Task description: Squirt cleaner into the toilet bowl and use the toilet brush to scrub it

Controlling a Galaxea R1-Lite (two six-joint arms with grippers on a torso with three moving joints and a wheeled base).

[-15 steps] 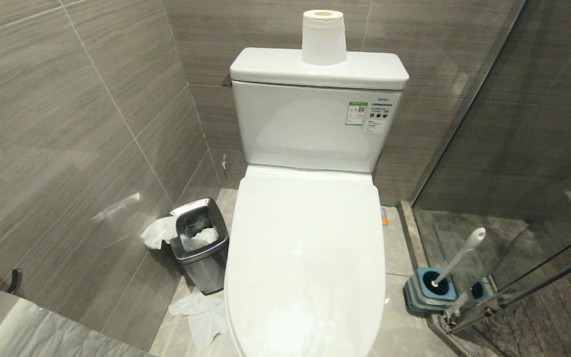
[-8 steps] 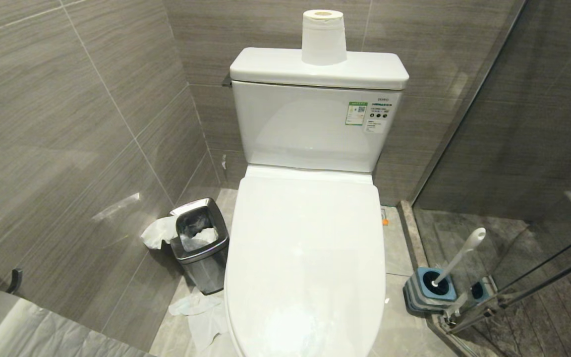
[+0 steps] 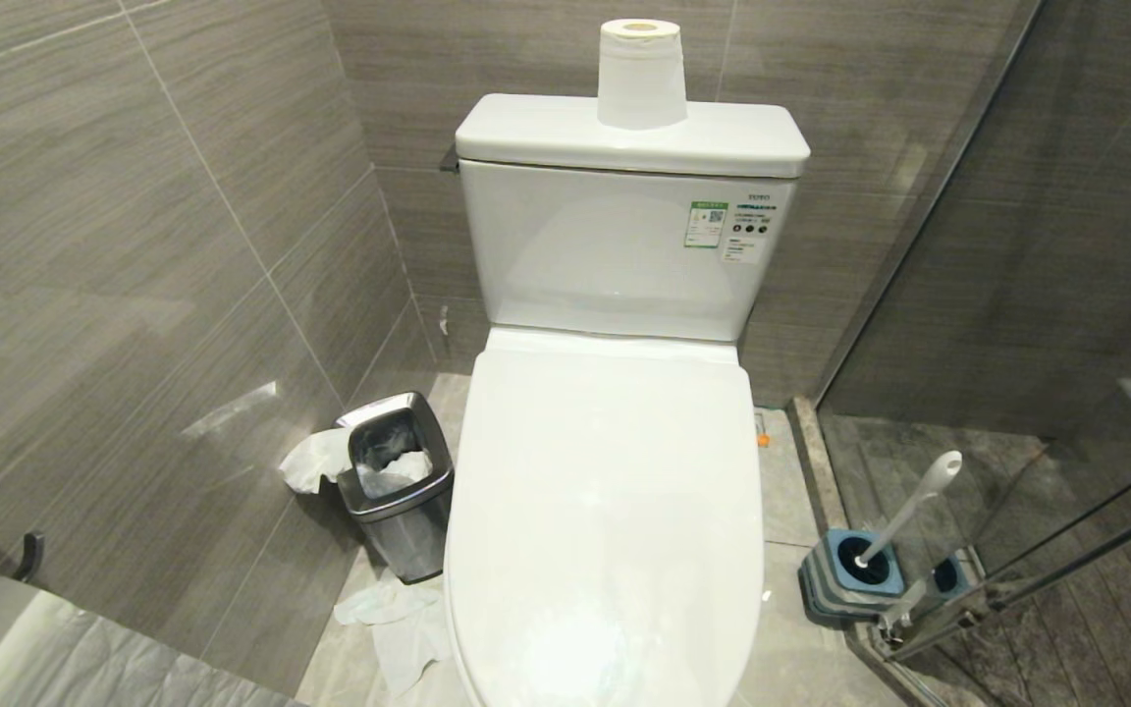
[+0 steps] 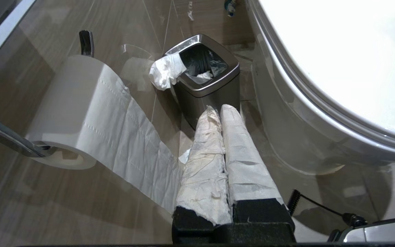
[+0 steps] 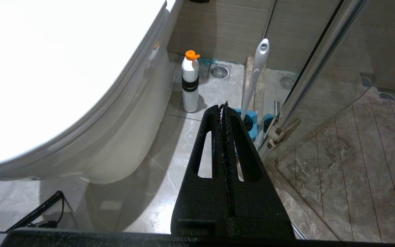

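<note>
A small steel waste bin (image 3: 397, 483) stands on the floor in the corner, with crumpled tissue (image 3: 313, 460) hanging over its rim and more tissue (image 3: 399, 628) lying on the tiles in front of it. A paper roll (image 3: 640, 75) stands upright on the cistern lid (image 3: 723, 137) (a second roll (image 4: 81, 113) hangs from a wall holder, its strip trailing down). A glass shower partition (image 3: 1066, 295) stands at the far side, and a white bottle with an orange cap (image 5: 190, 82) stands upright on the floor.
</note>
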